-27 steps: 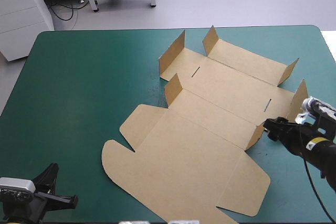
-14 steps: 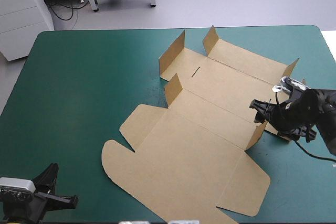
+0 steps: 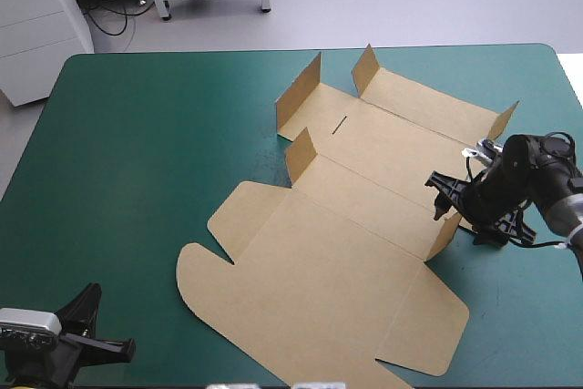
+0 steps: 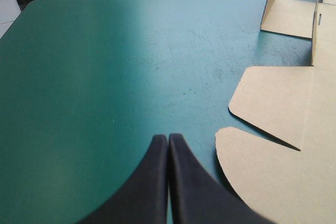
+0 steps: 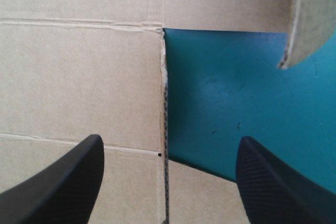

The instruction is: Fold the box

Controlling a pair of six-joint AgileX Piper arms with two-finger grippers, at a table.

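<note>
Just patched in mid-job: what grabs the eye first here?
The brown box sprawls mostly flat across the teal-green cover, with only small flaps raised. The right gripper stands open at the box's right side, straddling a raised flap's edge. The left gripper sits shut by the table's near-left corner, off the box.

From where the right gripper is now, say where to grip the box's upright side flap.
Best pinch the side flap by its top edge, from above: it stands edge-on between the fingers of the open right gripper, box on one side, teal-green cover on the other.
</note>
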